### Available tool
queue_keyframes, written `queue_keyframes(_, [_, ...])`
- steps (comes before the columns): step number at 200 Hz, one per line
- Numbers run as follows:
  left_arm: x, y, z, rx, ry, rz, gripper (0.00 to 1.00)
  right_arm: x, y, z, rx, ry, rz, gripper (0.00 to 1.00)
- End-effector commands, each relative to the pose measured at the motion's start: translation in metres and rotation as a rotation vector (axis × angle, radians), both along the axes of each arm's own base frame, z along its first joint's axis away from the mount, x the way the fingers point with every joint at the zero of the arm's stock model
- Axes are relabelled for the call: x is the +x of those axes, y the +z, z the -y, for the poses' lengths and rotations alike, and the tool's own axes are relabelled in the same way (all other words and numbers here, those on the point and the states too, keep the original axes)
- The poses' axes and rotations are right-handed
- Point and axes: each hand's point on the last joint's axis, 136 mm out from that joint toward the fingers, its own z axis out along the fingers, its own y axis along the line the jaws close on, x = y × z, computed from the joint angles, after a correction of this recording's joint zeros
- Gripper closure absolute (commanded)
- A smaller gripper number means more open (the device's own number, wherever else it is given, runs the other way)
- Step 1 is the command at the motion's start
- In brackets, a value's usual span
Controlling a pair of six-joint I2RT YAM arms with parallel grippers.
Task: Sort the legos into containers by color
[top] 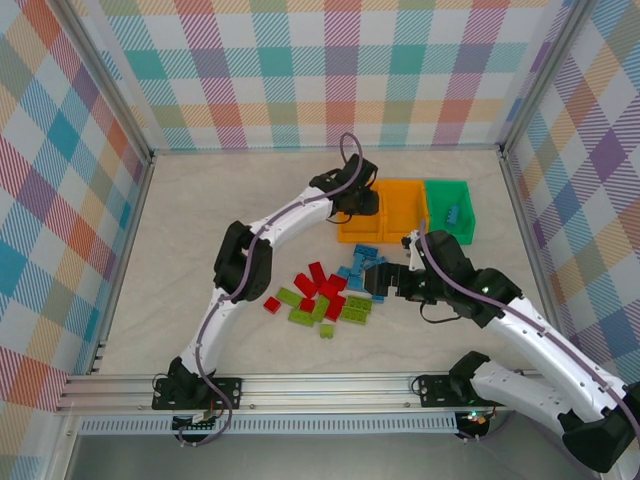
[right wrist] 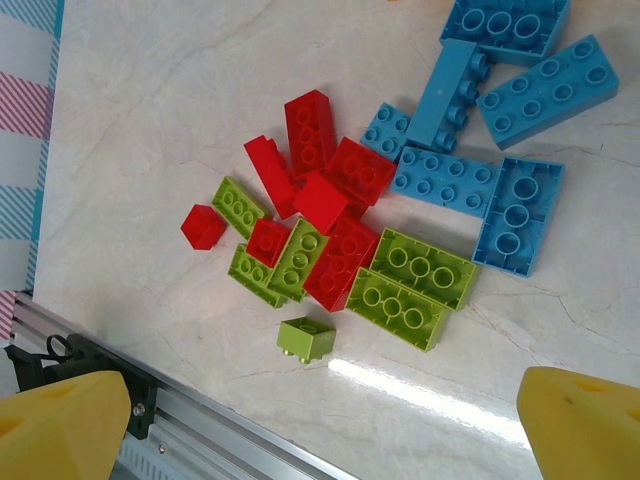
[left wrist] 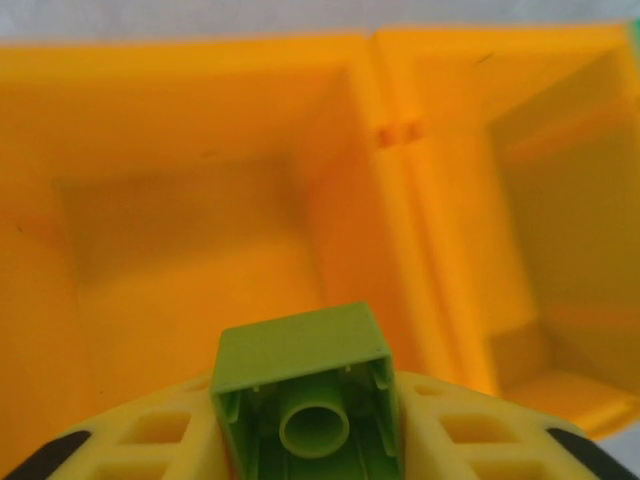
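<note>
A: What has the left claw (top: 357, 196) got?

B: A lime brick (left wrist: 300, 352), pinched between its yellow fingers (left wrist: 150, 435), with the hollow underside facing the wrist camera. It hangs over the left orange bin (left wrist: 150, 130). I cannot tell whether the brick is already below the rim.

A: And how do the bins stand?

B: Three are joined in a row toward the far right corner of the bench (top: 200, 220). The left orange bin is at one end, then the middle orange bin (top: 404, 186), then the green bin (top: 447, 185) closest to the right edge. A blue brick (top: 456, 213) lies inside the green one.

A: What about the right claw (right wrist: 320, 425)?

B: It is spread wide, with one yellow fingertip at each lower corner of its wrist view. It hangs above the bench at the right end of the loose pile, on the near side of the bins.

A: Where is the pile?

B: It is around the middle of the bench, between the bins and the near edge. The blue legos (right wrist: 545, 75) lie at the end nearest the bins. The red legos (right wrist: 310, 130) are in the centre, some resting on one another. The lime legos (right wrist: 425, 268) run along the near side, touching the red ones. A small lime cube (right wrist: 307, 338) sits alone, closest to the near edge. A small red cube (right wrist: 203, 226) sits just off the left end.
</note>
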Motion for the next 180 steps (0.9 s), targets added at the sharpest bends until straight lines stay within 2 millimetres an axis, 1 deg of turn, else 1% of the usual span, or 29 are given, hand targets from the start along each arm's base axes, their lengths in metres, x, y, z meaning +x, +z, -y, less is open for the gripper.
queue_keyframes(1, [0.007,0.038,0.001,-0.03,-0.01,0.065,0.56,-0.004,-0.003,0.003,-0.001,-0.013,-0.002,0.0])
queue_keyframes(18, [0.005,0.05,0.004,-0.045,-0.017,0.082,0.5,-0.004,-0.005,0.005,-0.013,-0.015,-0.003,0.0])
queue_keyframes(31, [0.002,0.064,0.004,-0.056,-0.023,0.1,0.47,-0.003,-0.006,0.005,-0.02,-0.015,-0.002,0.0])
queue_keyframes(56, [-0.011,0.093,0.002,-0.083,-0.039,0.129,0.47,0.001,-0.006,0.002,-0.019,-0.014,-0.001,0.0])
queue_keyframes(71, [-0.025,0.114,-0.005,-0.098,-0.06,0.151,0.5,0.003,-0.008,0.001,-0.026,-0.011,-0.002,0.0])
queue_keyframes(88, [-0.047,0.143,-0.025,-0.115,-0.077,0.214,0.51,0.006,-0.02,0.006,-0.087,-0.033,-0.034,0.0])
queue_keyframes(101, [-0.069,0.164,-0.043,-0.127,-0.109,0.272,0.52,0.006,-0.034,0.009,-0.146,-0.044,-0.083,0.0])
queue_keyframes(103, [-0.072,0.163,-0.044,-0.123,-0.117,0.274,0.52,0.006,-0.036,0.009,-0.153,-0.043,-0.092,0.01])
queue_keyframes(106, [-0.079,0.17,-0.05,-0.126,-0.128,0.29,0.52,0.005,-0.039,0.009,-0.162,-0.041,-0.104,0.01])
queue_keyframes(107, [-0.08,0.169,-0.051,-0.124,-0.133,0.29,0.52,0.005,-0.04,0.008,-0.164,-0.039,-0.107,0.01])
queue_keyframes(110, [-0.088,0.174,-0.055,-0.125,-0.148,0.304,0.52,0.005,-0.043,0.006,-0.171,-0.033,-0.118,0.01])
queue_keyframes(113, [-0.093,0.175,-0.059,-0.12,-0.164,0.31,0.52,0.004,-0.046,0.004,-0.179,-0.025,-0.128,0.02])
queue_keyframes(120, [-0.111,0.184,-0.069,-0.118,-0.21,0.334,0.52,0.002,-0.054,-0.001,-0.194,-0.008,-0.152,0.02])
queue_keyframes(123, [-0.118,0.185,-0.073,-0.115,-0.23,0.341,0.52,0.002,-0.056,-0.004,-0.201,0.001,-0.16,0.02])
queue_keyframes(125, [-0.123,0.182,-0.074,-0.106,-0.25,0.34,0.52,0.001,-0.058,-0.006,-0.204,0.007,-0.164,0.02])
queue_keyframes(128, [-0.131,0.189,-0.079,-0.11,-0.269,0.355,0.52,0.0,-0.061,-0.009,-0.211,0.015,-0.172,0.02])
queue_keyframes(140, [-0.161,0.193,-0.095,-0.086,-0.357,0.389,0.51,-0.004,-0.075,-0.021,-0.239,0.039,-0.208,0.01])
queue_keyframes(142, [-0.165,0.188,-0.097,-0.076,-0.37,0.385,0.5,-0.005,-0.076,-0.023,-0.243,0.043,-0.213,0.01])
queue_keyframes(153, [-0.192,0.193,-0.114,-0.048,-0.428,0.418,0.49,-0.008,-0.089,-0.034,-0.265,0.052,-0.24,0.01])
queue_keyframes(170, [-0.228,0.194,-0.14,0.0,-0.505,0.455,0.47,-0.009,-0.106,-0.046,-0.302,0.035,-0.266,0.0])
queue_keyframes(180, [-0.248,0.192,-0.153,0.022,-0.573,0.476,0.45,-0.009,-0.114,-0.053,-0.313,0.02,-0.269,0.0])
